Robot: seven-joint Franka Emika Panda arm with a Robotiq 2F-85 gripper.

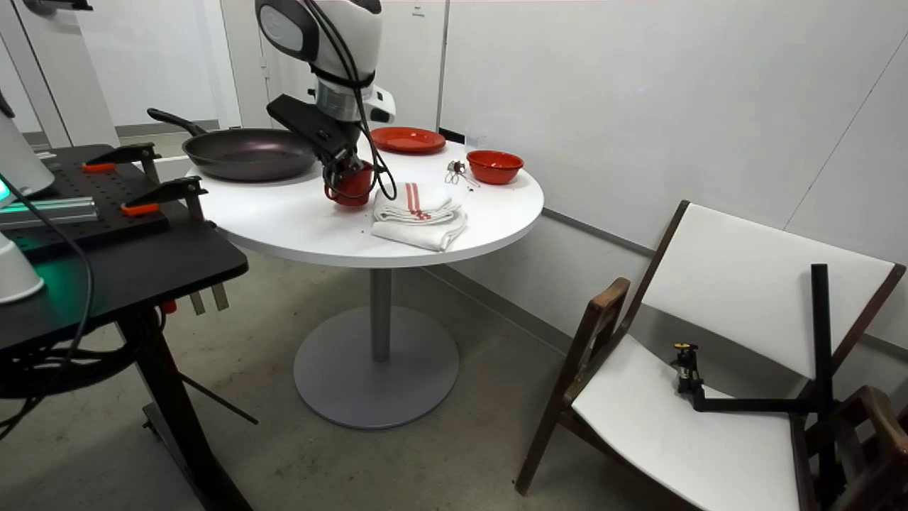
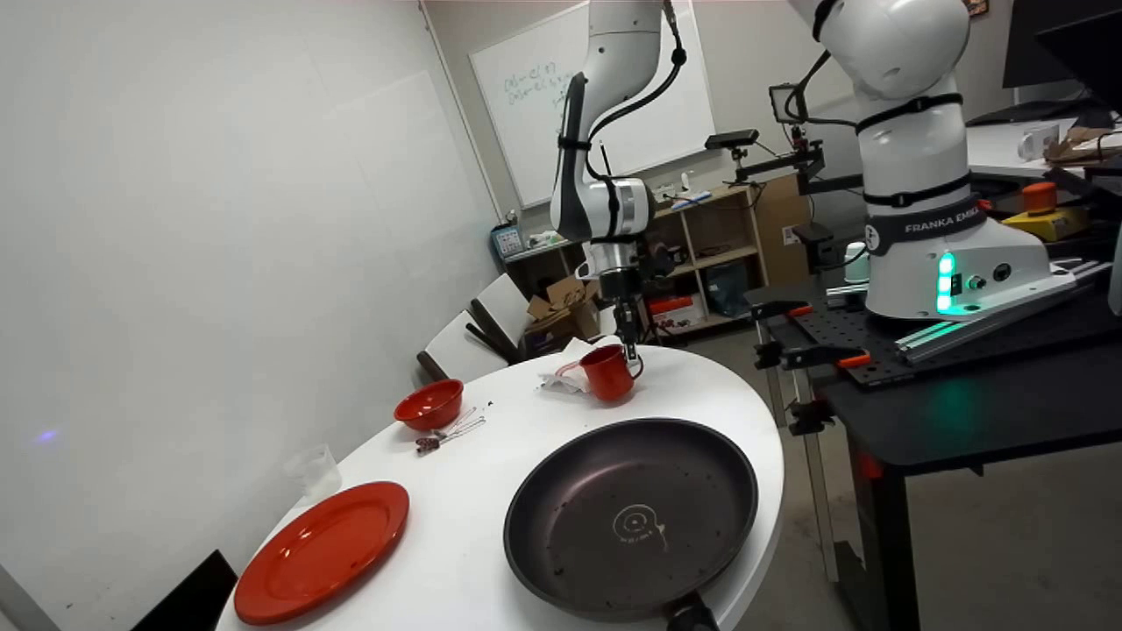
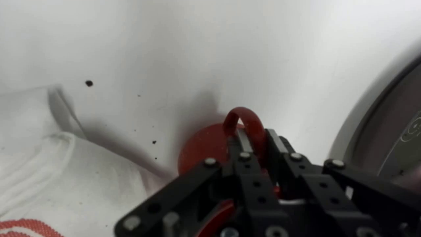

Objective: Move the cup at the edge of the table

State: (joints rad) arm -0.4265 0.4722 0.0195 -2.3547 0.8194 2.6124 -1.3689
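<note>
Start from the frying pan (image 1: 245,156), at the left of the round white surface (image 1: 294,223) in an exterior view and near the cup (image 2: 607,377): leave room there, gaining height before any sideways travel so as not to clip it. Next, to the right, find the cup on or just over the surface, between pan and towel (image 1: 421,220); hard to tell whether resting or lifted, so check for a gap beneath before carrying. See the fingers (image 3: 244,141) clamped on the cup's handle (image 3: 255,125), one to either side of it, with the cup's weight off to one side. Expect such a hold to allow some swing or twist: raise slowly, straight up, turning as little as possible. Read the task as probably calling for a carry to the edge; if so, stop short of any overhang, lower until flat on the surface, and only then part the fingers, backing out gently so as not to hook the handle. Further right, allow for the folded towel, just beside the cup: avoid setting down on a fold, for risk of tipping. Rightmost on the surface, steer wide of the wire utensil (image 1: 455,168) and the red bowl (image 1: 494,169).
</note>
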